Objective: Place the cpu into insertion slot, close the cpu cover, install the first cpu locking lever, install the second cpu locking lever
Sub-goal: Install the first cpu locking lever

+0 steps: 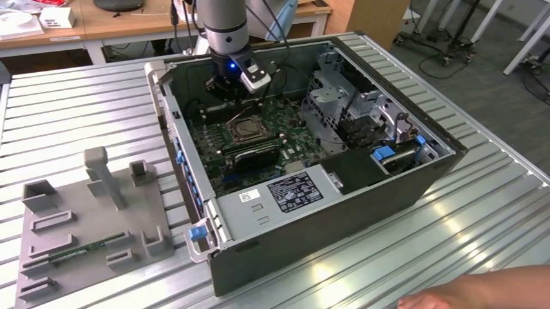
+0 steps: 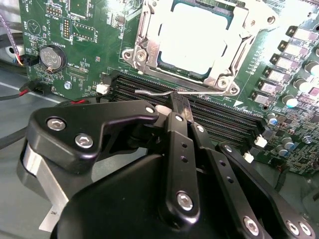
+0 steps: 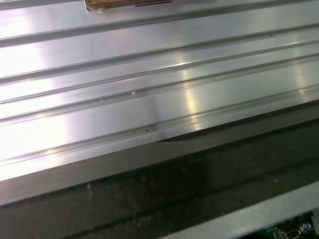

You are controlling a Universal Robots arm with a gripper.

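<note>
Fingers [image 2: 178, 102] pinched together at the thin, stiff, springy locking lever [image 2: 149, 92] just ahead; cpu [image 2: 197, 37], seated beyond under the cpu cover [image 2: 227, 69], looks fragile.

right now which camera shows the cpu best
The second wrist view: the cpu lies in the insertion slot under the closed cpu cover, seen close up. The exterior view shows that spot far smaller.
</note>
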